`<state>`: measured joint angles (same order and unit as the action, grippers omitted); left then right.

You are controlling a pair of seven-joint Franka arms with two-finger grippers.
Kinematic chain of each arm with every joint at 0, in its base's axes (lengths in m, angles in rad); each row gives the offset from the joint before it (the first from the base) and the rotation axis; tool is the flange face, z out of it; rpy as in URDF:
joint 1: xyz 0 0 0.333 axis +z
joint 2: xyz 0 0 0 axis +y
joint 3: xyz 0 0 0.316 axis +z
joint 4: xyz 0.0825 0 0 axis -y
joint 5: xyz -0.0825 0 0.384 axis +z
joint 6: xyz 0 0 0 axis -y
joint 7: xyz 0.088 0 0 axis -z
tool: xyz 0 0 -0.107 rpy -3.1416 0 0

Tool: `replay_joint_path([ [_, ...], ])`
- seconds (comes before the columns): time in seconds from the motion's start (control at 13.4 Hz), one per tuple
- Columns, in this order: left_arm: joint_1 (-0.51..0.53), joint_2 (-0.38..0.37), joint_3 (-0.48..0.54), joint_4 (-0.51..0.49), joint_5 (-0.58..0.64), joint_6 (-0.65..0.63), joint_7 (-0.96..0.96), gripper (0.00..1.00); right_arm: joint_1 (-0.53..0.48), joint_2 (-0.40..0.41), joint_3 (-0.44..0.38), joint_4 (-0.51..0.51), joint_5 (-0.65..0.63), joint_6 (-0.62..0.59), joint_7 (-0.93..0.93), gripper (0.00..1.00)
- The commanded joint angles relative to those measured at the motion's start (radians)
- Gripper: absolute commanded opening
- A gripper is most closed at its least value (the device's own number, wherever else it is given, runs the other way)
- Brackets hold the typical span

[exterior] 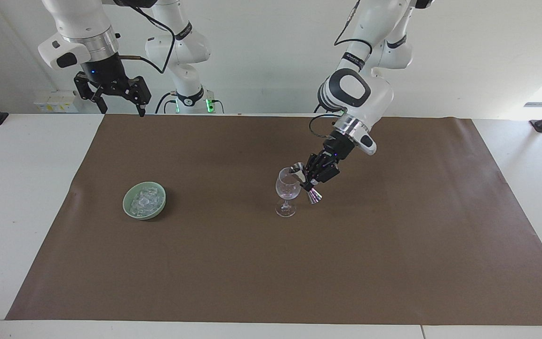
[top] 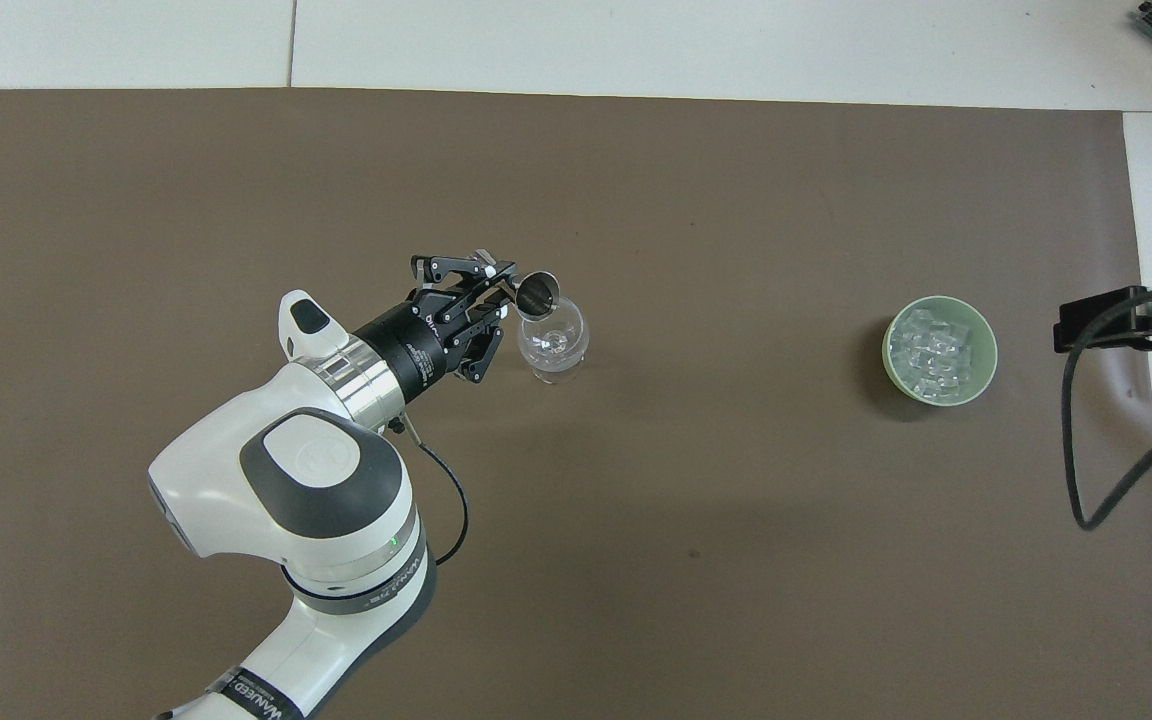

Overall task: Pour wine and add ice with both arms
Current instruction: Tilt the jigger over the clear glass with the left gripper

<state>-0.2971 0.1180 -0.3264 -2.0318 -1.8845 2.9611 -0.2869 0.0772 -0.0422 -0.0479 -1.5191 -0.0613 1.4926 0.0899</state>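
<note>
One wine glass, one metal jigger, one green bowl, two arms, that's the full count on this table.

Starting at the robots' end: the right gripper hangs high over the table's edge at the right arm's end, jaws spread with nothing between them, the arm waiting. In the overhead view only its dark tip shows, at three o'clock of the bowl.

Next out, the left gripper is tilted down over the middle of the mat, jaws pinching the double-ended jigger at its waist. The jigger is tipped, its upper cup right at the glass's rim, its lower cup hanging just beside the bowl of the glass. From overhead the jigger's open mouth sits at eleven o'clock of the wine glass, the left gripper at about nine.

The wine glass stands upright on its foot, clear, with glints inside the bowl; I cannot tell what is in it.

Well apart from it, toward the right arm's end, the green bowl holds the ice, one heap of clear chunks, all inside the rim.

Under everything lies one brown mat covering most of the white table. A plain white wall rises at the robots' end, with green lights glowing at an arm base.
</note>
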Motion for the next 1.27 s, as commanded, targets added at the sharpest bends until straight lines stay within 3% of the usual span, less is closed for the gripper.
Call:
replay_joint_path([
  [0.0, -0.030, 0.009, 0.012, 0.019, 0.005, 0.044, 0.048, 0.00, 0.000, -0.013, -0.006, -0.015, 0.018, -0.006, -0.015, 1.00],
  [1.2, -0.077, 0.049, 0.010, 0.061, 0.108, 0.197, 0.158, 0.00, 0.000, -0.016, -0.004, -0.015, 0.018, -0.006, -0.015, 1.00],
])
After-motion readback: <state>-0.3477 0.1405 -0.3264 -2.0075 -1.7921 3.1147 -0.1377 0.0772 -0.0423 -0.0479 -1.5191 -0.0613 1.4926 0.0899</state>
